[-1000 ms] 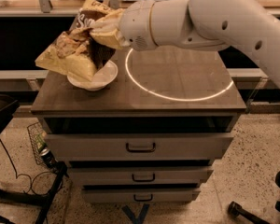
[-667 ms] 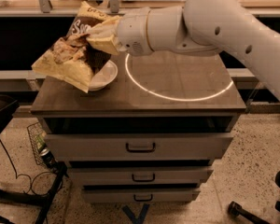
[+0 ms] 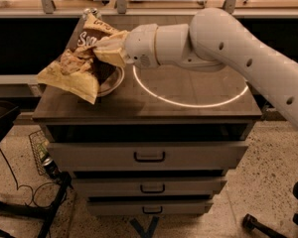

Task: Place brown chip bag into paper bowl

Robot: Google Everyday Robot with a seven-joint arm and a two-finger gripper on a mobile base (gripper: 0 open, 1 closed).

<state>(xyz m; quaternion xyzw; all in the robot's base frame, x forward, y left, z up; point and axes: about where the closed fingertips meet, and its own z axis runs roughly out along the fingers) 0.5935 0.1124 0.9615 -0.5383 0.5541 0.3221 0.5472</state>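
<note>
The brown chip bag [image 3: 77, 66], crinkly tan and dark brown with white lettering, stands tilted over the paper bowl [image 3: 115, 82] at the left of the cabinet top. It covers most of the bowl, so only the bowl's right rim shows. The bag's lower corner hangs past the bowl toward the table's left edge. My gripper [image 3: 108, 51] reaches in from the right and is opening on the bag's upper right part. Its tan fingers [image 3: 114, 44] are pressed into the bag.
The top of a soda can [image 3: 92, 12] shows behind the bag at the back left. A bright ring of light [image 3: 188, 103] lies on the wooden cabinet top [image 3: 154, 113]. Drawers are below. Cables and a wire basket [image 3: 39, 152] are on the floor at left.
My arm has shifted down with the bag. The bag now hangs lower over the bowl and hides more of it.
</note>
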